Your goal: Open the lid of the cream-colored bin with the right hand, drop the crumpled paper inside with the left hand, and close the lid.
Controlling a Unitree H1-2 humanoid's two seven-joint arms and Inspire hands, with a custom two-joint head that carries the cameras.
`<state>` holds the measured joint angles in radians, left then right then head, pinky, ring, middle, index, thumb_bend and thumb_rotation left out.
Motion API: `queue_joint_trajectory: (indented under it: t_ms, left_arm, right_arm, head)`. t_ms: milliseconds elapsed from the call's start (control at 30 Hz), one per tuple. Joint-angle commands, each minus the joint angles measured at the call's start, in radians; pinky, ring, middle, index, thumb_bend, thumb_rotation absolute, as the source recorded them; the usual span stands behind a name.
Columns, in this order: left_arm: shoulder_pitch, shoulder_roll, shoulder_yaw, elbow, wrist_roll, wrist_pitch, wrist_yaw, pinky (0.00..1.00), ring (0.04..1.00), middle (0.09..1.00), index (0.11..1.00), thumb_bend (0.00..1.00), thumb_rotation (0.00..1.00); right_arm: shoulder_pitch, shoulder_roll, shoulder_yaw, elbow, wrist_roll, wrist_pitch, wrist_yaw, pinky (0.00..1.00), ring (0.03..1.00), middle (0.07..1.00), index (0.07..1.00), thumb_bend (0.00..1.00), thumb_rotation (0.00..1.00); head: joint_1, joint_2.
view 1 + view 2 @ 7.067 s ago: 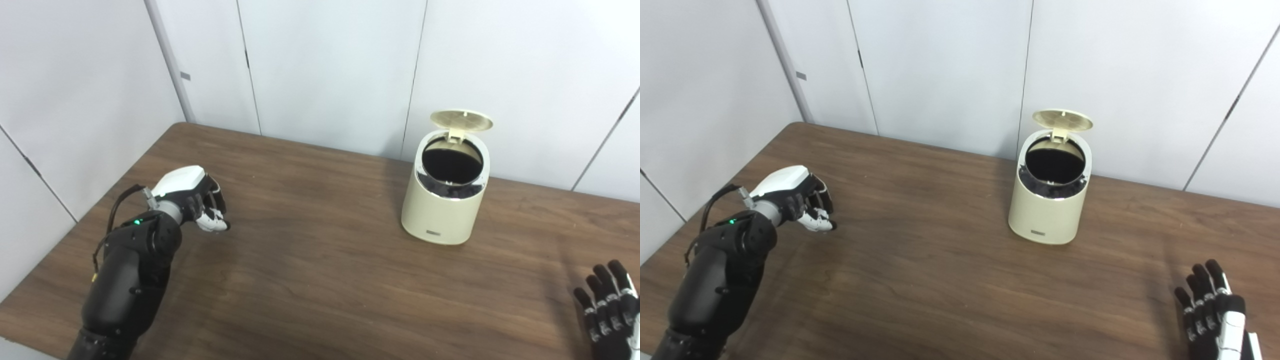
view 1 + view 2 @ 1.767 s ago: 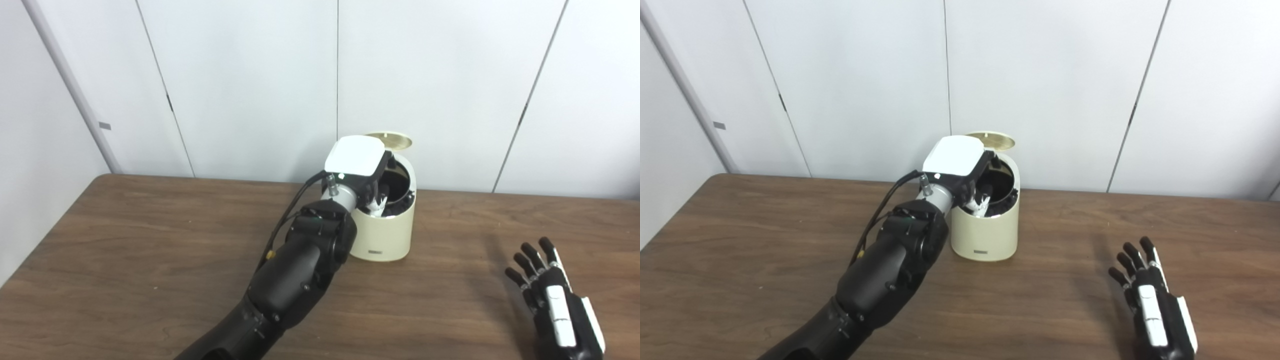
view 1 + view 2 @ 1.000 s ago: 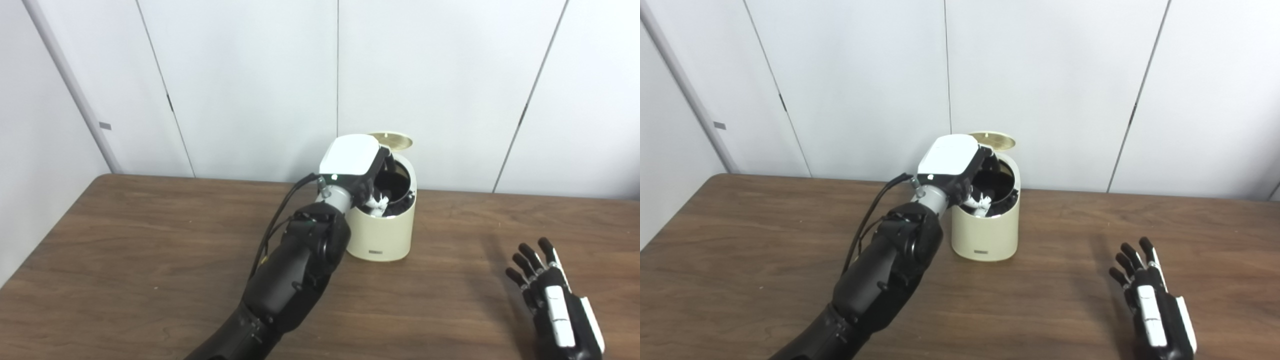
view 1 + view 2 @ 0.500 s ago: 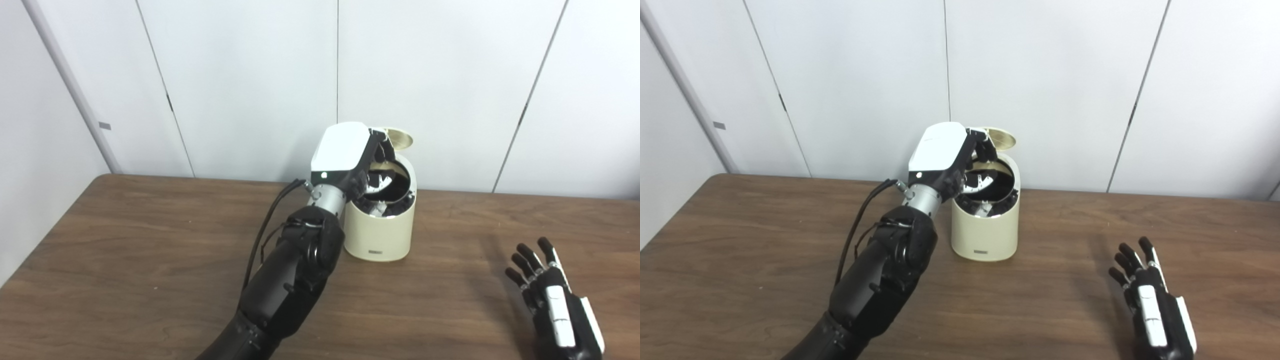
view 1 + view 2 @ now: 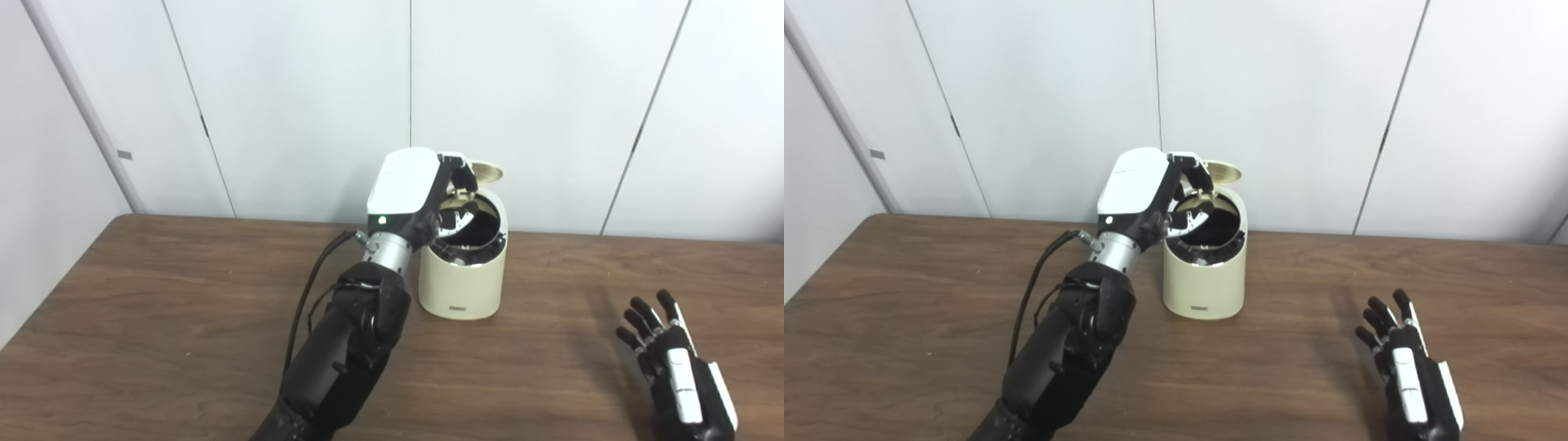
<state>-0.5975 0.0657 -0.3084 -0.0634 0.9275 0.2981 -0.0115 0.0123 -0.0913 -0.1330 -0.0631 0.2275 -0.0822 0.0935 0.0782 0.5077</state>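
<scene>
We see our left hand (image 5: 422, 193) above the cream-colored bin (image 5: 463, 275), fingers (image 5: 458, 174) spread and empty just before the raised lid (image 5: 487, 171) (paper not visible). Our right hand (image 5: 1409, 367) rests apart, fingers splayed.

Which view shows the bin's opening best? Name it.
The right eye view: the robot hand sits left of the bin, leaving most of the dark opening clear. In the left eye view its fingers cover more of the opening's left side.
</scene>
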Motion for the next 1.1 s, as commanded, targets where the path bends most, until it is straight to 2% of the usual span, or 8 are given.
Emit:
queue_joint_trajectory:
  t_ms: [0,333,500,700,833,967,1000,1067]
  left_arm:
    - [-0.027,0.005,0.021,-0.052,-0.008,0.017,-0.014,0.31,0.427,0.526,0.509,0.47,0.00]
    - [0.010,0.034,0.086,-0.163,-0.078,0.062,-0.114,0.28,0.374,0.443,0.520,0.46,0.00]
    - [0.037,0.076,0.145,-0.251,-0.131,0.137,-0.213,0.37,0.411,0.490,0.497,0.48,0.00]
    - [0.112,0.107,0.212,-0.273,-0.191,0.069,-0.134,0.37,0.427,0.506,0.477,0.48,0.00]
    - [0.166,0.092,0.272,-0.241,-0.290,-0.014,-0.043,0.35,0.430,0.502,0.467,0.48,0.00]
    - [0.207,0.066,0.322,-0.225,-0.402,-0.057,-0.005,0.33,0.441,0.542,0.492,0.47,0.00]
    - [0.222,0.059,0.336,-0.225,-0.433,-0.057,-0.002,0.43,0.441,0.523,0.498,0.49,0.00]
    - [0.252,0.057,0.356,-0.223,-0.499,-0.072,-0.011,0.48,0.550,0.508,0.492,0.51,0.00]
  right_arm:
    - [0.047,0.015,0.005,0.074,0.012,-0.007,0.009,0.86,0.917,0.911,0.990,0.53,0.81]
    - [0.041,0.017,0.005,0.079,0.014,-0.012,0.008,0.86,0.910,0.902,0.988,0.54,0.79]
    - [0.041,0.017,0.009,0.074,0.009,-0.009,0.007,0.86,0.914,0.907,0.991,0.54,0.80]
    - [0.039,0.019,0.006,0.073,0.019,-0.009,0.010,0.87,0.920,0.918,0.988,0.52,0.80]
    - [0.040,0.022,0.003,0.063,0.025,-0.007,0.008,0.84,0.914,0.920,0.988,0.51,0.79]
    - [0.045,0.019,0.002,0.049,0.029,0.001,0.011,0.83,0.917,0.930,0.979,0.51,0.80]
    - [0.046,0.017,0.002,0.046,0.032,0.000,0.013,0.85,0.924,0.935,0.978,0.50,0.80]
    - [0.046,0.014,0.003,0.046,0.033,-0.006,0.016,0.87,0.932,0.940,0.978,0.50,0.80]
  head:
    - [0.001,0.001]
    - [0.003,-0.001]
    - [0.001,-0.001]
    - [-0.004,-0.001]
    - [-0.004,-0.001]
    - [-0.012,0.005]
    - [-0.014,0.006]
    - [-0.013,0.009]
